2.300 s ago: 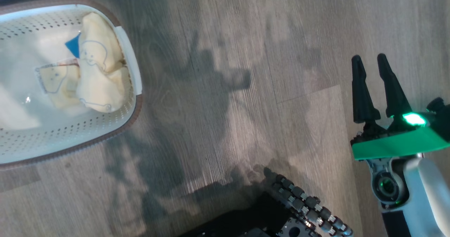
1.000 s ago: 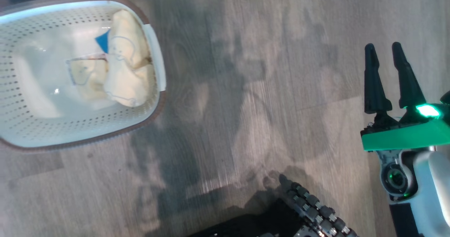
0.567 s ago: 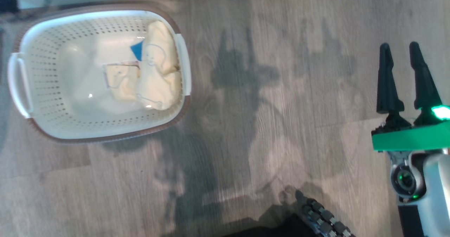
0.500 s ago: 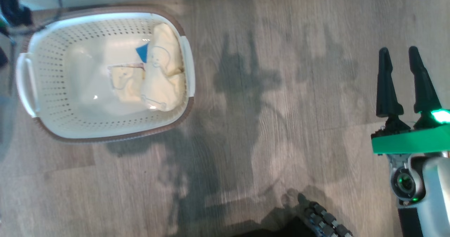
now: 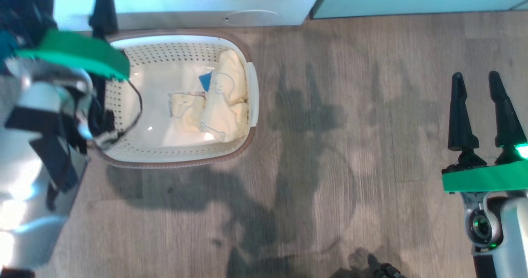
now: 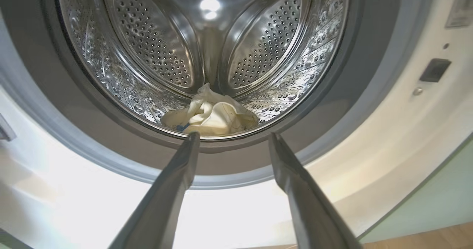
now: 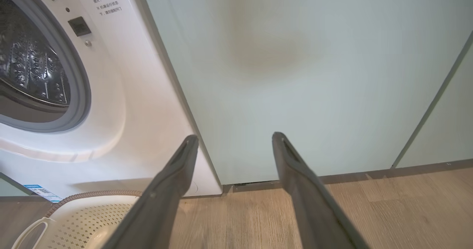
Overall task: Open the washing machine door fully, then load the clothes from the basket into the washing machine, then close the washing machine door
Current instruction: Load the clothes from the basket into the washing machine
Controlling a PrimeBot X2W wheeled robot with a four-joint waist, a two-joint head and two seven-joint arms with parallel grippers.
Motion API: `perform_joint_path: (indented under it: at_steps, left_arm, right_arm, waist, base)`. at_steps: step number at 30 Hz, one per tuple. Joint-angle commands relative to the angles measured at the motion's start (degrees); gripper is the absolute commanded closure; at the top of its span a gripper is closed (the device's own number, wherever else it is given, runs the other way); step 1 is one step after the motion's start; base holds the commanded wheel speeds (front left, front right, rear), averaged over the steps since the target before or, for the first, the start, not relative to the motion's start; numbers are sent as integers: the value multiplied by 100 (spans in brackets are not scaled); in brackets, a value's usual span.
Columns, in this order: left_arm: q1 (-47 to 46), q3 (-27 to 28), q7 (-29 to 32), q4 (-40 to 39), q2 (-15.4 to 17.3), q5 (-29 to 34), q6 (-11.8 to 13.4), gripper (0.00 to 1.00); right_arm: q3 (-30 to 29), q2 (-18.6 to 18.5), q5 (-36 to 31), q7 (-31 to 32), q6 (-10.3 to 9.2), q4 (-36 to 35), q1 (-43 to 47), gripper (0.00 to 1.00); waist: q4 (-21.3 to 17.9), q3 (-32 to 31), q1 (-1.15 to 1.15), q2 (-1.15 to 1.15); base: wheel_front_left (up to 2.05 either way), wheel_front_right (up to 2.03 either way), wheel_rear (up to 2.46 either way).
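My left gripper [image 6: 234, 135] is wide apart and empty, pointing into the washer [image 6: 399, 123], where one yellow cloth [image 6: 212, 116] lies low in the drum [image 6: 147, 38]. My right gripper [image 5: 474, 78] is apart too, over the floor [image 5: 371, 104] on the right. More clothes [image 5: 225, 104] sit in the basket [image 5: 185, 163], at its right end. They look soft, light and floppy, so I would pinch a thick fold on top.
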Motion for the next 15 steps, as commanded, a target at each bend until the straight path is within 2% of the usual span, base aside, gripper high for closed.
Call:
perform_joint_path:
  at_steps: [1,15]
  left_arm:
    - [145,224,-46,-338,178,52,104,0]
    - [1892,113,-384,-932,-138,248,786,0]
  right_arm:
    - [62,-66,-70,-55,-16,-200,125,0]
    - [-123,-186,-438,-55,-16,-191,468,0]
  waist:
    - [110,-116,1,0]
    - [660,-802,1,0]
  base:
    - [0,0,0]
    - [0,0,0]
